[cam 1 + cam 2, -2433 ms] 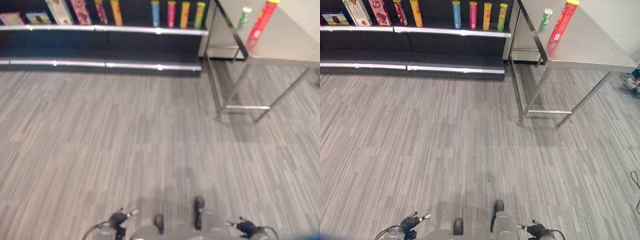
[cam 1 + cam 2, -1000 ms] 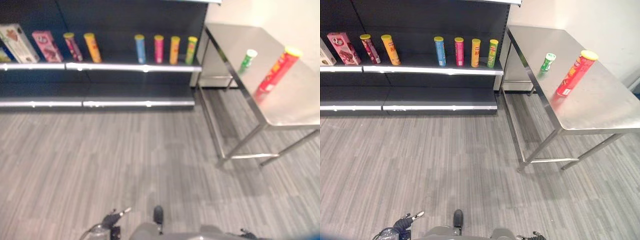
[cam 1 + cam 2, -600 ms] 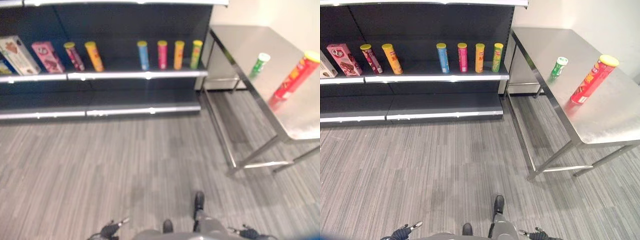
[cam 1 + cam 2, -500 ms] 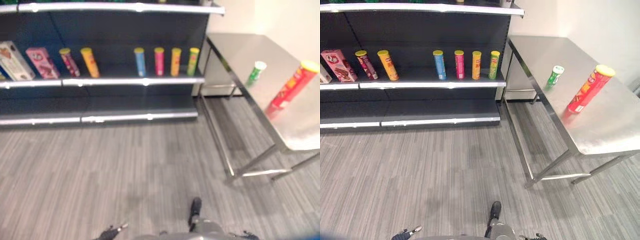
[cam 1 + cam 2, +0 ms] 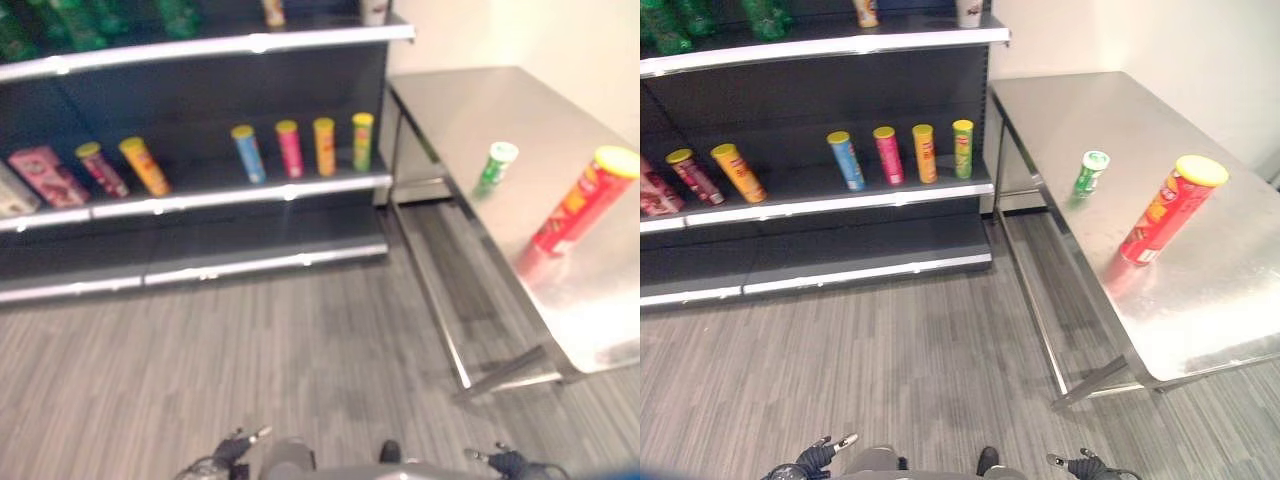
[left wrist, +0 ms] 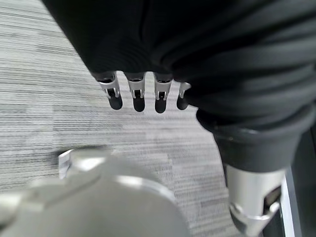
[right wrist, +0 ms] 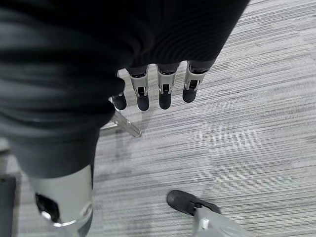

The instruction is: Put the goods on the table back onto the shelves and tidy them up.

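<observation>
A tall red tube with a yellow lid [image 5: 1160, 215] stands on the steel table [image 5: 1210, 300] at the right. A small green can with a white lid [image 5: 1089, 173] stands behind it, nearer the shelves. My left hand [image 5: 815, 455] and right hand [image 5: 1080, 463] hang low at the bottom edge of the eye views, far from the table. In the wrist views the left hand's fingers [image 6: 139, 96] and the right hand's fingers [image 7: 165, 94] point straight down over the floor, open and holding nothing.
The dark shelf unit [image 5: 840, 205] stands left of the table. Its middle shelf holds a blue tube [image 5: 848, 160], a pink tube [image 5: 886, 155], an orange tube [image 5: 925, 153] and a green tube [image 5: 963, 149], with more tubes [image 5: 735, 172] further left. Green bottles [image 5: 670, 25] stand on the upper shelf. Grey striped floor lies between me and both.
The whole picture has shifted: the camera has moved closer and tilted up, bringing the upper shelf into view and the table nearer. The goods have not moved. Both hands stay low.
</observation>
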